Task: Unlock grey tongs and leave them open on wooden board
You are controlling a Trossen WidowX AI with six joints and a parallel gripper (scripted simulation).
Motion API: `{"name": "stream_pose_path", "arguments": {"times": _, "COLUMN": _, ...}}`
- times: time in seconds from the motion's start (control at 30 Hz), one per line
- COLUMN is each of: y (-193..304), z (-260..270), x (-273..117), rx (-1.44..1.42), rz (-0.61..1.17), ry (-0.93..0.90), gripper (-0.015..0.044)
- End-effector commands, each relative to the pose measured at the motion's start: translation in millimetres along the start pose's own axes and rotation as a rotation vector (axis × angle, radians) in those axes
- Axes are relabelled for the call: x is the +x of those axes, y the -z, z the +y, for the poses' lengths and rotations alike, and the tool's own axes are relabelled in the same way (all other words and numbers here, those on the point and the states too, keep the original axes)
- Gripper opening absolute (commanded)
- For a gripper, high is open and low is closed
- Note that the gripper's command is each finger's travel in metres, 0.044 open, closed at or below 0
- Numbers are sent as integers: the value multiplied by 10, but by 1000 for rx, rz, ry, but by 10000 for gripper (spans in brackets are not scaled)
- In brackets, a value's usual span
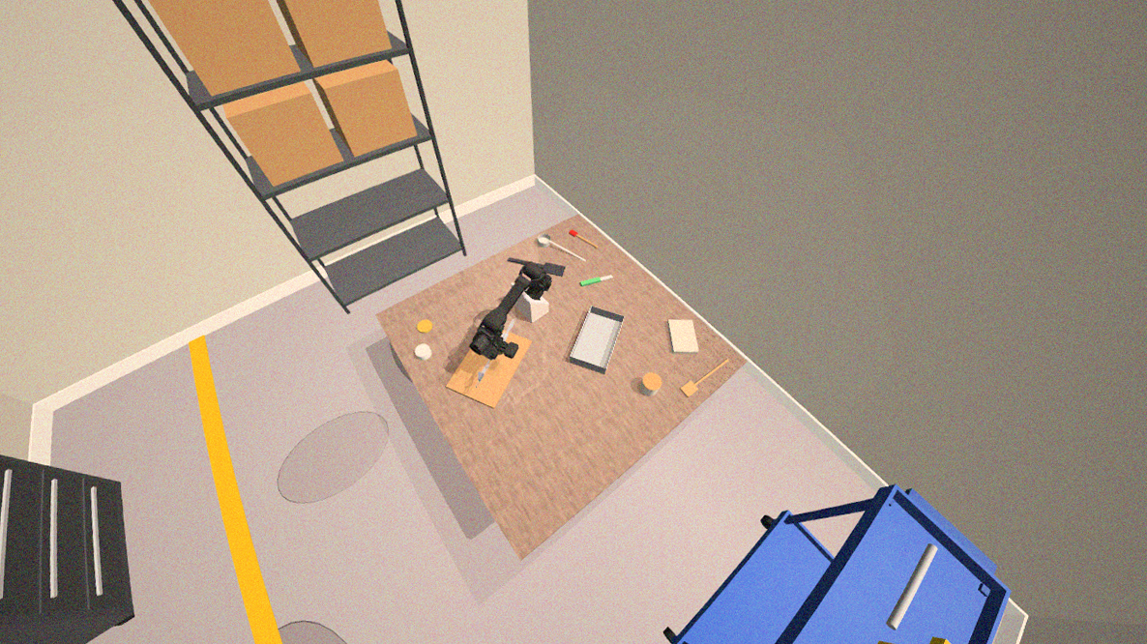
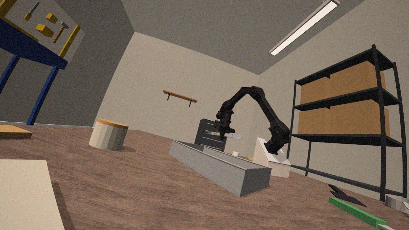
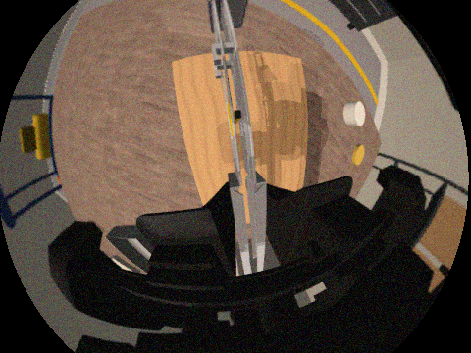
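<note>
My gripper (image 1: 494,357) (image 2: 222,135) (image 3: 238,184) is shut on the grey tongs (image 2: 235,135) (image 3: 247,139). It holds them above the wooden board (image 1: 505,376) (image 3: 196,103), pinching across both arms. The tongs lie roughly level, with the hinge end and its small lock pieces pointing away from the arm's base and the tips toward it. Their two arms run close together with a narrow gap in the wrist view. The roasting tin (image 1: 588,364) (image 2: 208,167) stands apart from the board, without the tongs on it. The board is hidden in the exterior view.
A white wedge-shaped block (image 1: 532,308) (image 2: 278,169) stands by the arm's base. A white cup (image 1: 423,350) (image 3: 354,114) and a yellow disc (image 1: 424,324) (image 3: 359,154) lie beyond the board. A lidded canister (image 1: 651,383) (image 2: 108,135) and a cream block (image 1: 682,334) (image 2: 22,188) stand past the tin.
</note>
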State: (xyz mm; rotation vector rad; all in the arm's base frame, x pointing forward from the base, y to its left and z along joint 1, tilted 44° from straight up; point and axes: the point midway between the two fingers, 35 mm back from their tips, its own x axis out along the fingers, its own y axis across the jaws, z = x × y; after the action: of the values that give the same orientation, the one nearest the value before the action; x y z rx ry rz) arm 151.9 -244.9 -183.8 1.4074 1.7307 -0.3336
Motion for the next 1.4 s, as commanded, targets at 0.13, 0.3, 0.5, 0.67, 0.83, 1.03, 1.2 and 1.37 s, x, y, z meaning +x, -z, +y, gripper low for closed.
{"name": "stream_pose_path", "arguments": {"times": 0.13, "y": -10, "z": 12, "x": 119, "rx": 3, "rz": -5, "ry": -7, "gripper": -150}}
{"name": "stream_pose_path", "arguments": {"times": 0.3, "y": -8, "z": 13, "x": 201, "rx": 3, "rz": -5, "ry": -7, "gripper": -150}}
{"name": "stream_pose_path", "arguments": {"times": 0.5, "y": -3, "z": 14, "x": 300, "rx": 3, "rz": -5, "ry": -7, "gripper": -150}}
{"name": "stream_pose_path", "arguments": {"times": 0.67, "y": 4, "z": 14, "x": 381, "rx": 2, "rz": -4, "ry": -7, "gripper": -150}}
{"name": "stream_pose_path", "arguments": {"times": 0.83, "y": 12, "z": 15, "x": 462, "rx": 2, "rz": -4, "ry": -8, "gripper": -150}}
{"name": "stream_pose_path", "arguments": {"times": 1.03, "y": 26, "z": 15, "x": 558, "rx": 2, "rz": -4, "ry": -8, "gripper": -150}}
{"name": "stream_pose_path", "arguments": {"times": 1.2, "y": 39, "z": 14, "x": 638, "rx": 2, "rz": -3, "ry": -8, "gripper": -150}}
{"name": "stream_pose_path", "arguments": {"times": 1.37, "y": 43, "z": 14, "x": 661, "rx": 2, "rz": -3, "ry": -8, "gripper": -150}}
